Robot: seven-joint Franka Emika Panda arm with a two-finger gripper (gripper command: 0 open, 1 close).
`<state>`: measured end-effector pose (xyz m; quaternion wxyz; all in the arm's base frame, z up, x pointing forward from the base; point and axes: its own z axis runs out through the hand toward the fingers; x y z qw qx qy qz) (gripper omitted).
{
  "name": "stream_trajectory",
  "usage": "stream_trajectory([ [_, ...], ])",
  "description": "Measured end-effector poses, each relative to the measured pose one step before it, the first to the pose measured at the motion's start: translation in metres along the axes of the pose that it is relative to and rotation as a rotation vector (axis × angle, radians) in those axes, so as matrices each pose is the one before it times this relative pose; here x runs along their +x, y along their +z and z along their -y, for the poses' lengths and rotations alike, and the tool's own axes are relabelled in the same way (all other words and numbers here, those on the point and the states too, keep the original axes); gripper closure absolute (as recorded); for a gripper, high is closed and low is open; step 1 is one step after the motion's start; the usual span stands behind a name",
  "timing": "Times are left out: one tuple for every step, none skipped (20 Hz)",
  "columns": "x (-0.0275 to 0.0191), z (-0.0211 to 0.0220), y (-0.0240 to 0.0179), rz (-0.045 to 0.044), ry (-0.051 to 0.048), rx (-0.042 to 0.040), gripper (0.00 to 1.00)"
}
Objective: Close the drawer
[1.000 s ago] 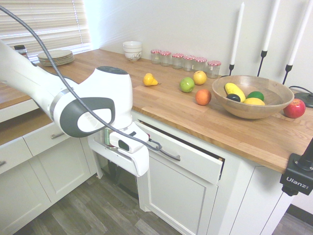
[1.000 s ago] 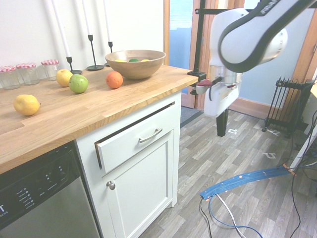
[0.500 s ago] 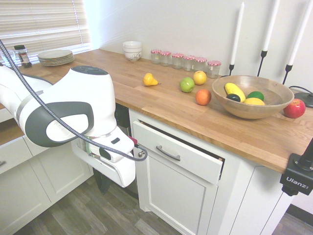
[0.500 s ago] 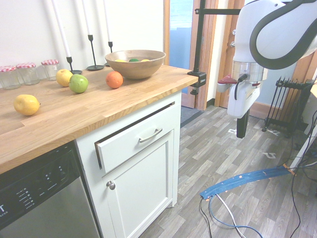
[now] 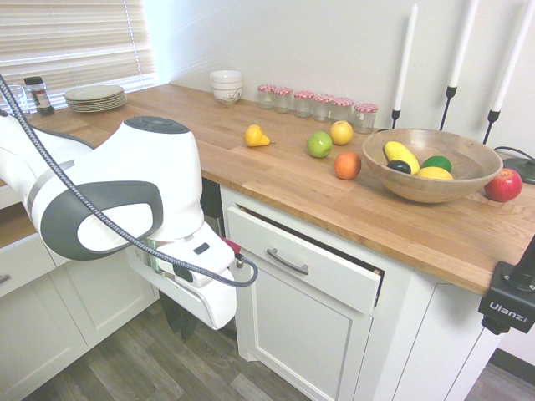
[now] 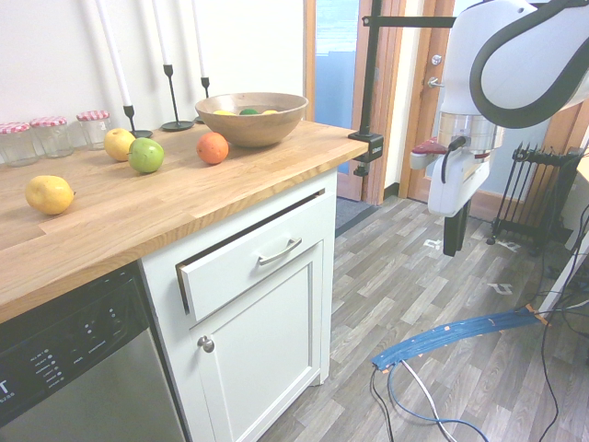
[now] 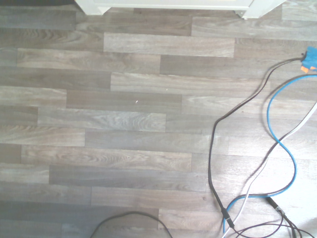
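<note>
The drawer has a white front and a slim metal bar handle. It sits under the wooden countertop and stands slightly ajar, with a dark gap along its top edge. My gripper hangs out in the room, well clear of the drawer front, and points down at the floor. Its dark fingers look pressed together with nothing between them. The wrist view holds floorboards, cables and the cabinet's white base.
On the countertop are a wooden fruit bowl, loose fruit, jars, candlesticks, stacked bowls and plates. A cupboard door is below the drawer and a dishwasher beside it. Cables lie on the floor.
The arm has shifted a little, still out in the room. The drawer stands ajar just as before.
</note>
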<state>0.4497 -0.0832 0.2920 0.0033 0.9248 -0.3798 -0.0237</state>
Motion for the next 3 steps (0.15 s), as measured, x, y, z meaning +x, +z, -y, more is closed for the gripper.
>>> stream_trajectory([
  [0.00053, -0.00002, -0.00035, -0.00328, -0.00047, 0.00226, 0.00],
  [0.00025, 0.00015, -0.00024, -0.00227, -0.00128, 0.00153, 0.00],
  [0.00003, 0.00011, -0.00007, -0.00064, -0.00158, 0.00043, 0.00],
])
